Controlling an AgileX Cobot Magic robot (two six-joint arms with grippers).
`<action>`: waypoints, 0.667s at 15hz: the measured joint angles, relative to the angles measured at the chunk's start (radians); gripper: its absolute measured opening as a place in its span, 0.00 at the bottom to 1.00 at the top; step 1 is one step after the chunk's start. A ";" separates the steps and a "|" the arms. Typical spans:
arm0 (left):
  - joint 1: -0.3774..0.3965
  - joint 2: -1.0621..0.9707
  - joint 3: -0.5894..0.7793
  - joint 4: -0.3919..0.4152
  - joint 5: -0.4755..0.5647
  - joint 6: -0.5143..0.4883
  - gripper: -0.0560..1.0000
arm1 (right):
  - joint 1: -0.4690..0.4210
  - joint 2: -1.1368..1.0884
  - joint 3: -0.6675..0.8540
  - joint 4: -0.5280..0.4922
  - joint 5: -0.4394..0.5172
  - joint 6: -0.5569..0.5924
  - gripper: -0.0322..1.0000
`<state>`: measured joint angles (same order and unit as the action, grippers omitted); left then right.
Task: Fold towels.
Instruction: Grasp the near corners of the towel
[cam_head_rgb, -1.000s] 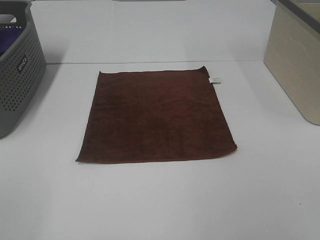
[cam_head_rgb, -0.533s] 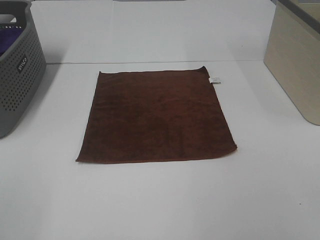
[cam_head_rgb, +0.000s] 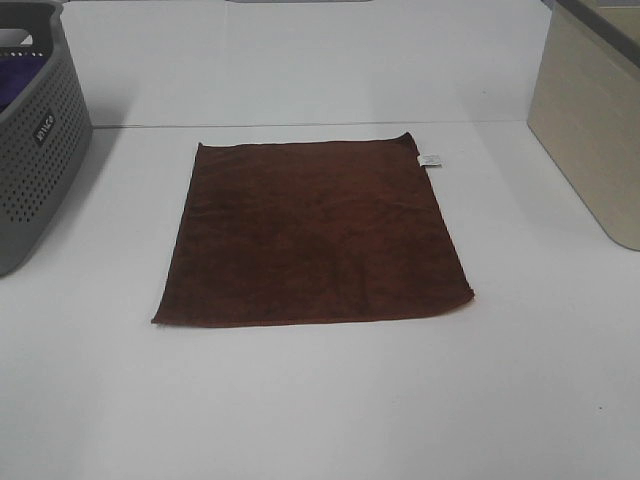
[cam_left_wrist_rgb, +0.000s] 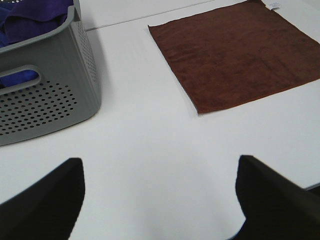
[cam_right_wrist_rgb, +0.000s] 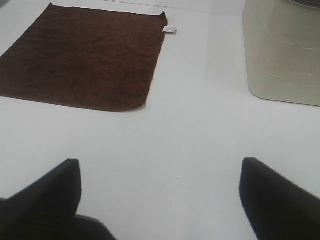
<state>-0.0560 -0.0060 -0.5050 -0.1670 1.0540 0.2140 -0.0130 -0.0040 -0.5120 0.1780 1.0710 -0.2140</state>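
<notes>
Nothing has moved. Dark brown towel (cam_head_rgb: 312, 235) lies flat, unfolded, white tag (cam_head_rgb: 430, 160) at one corner. Empty, the left fingers (cam_left_wrist_rgb: 40, 205) and right fingers (cam_right_wrist_rgb: 40, 200) gape wide.

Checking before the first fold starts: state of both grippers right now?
Left gripper: open, holding nothing, not touching the towel.
Right gripper: open, holding nothing.

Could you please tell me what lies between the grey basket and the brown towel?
Nothing: only bare white table separates the grey basket from the brown towel. The exterior high and left wrist views both show it.
</notes>
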 joint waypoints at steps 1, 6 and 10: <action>0.000 0.000 0.000 0.000 0.000 0.000 0.78 | 0.000 0.000 0.000 0.000 0.000 0.000 0.84; 0.000 0.000 0.000 0.000 0.000 0.000 0.78 | 0.000 0.000 0.000 0.000 0.000 0.000 0.84; 0.000 0.000 0.000 0.000 -0.001 0.000 0.78 | 0.000 0.000 0.000 0.000 0.000 0.000 0.84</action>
<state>-0.0560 -0.0060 -0.5050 -0.1670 1.0530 0.2140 -0.0130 -0.0040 -0.5120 0.1780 1.0710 -0.2140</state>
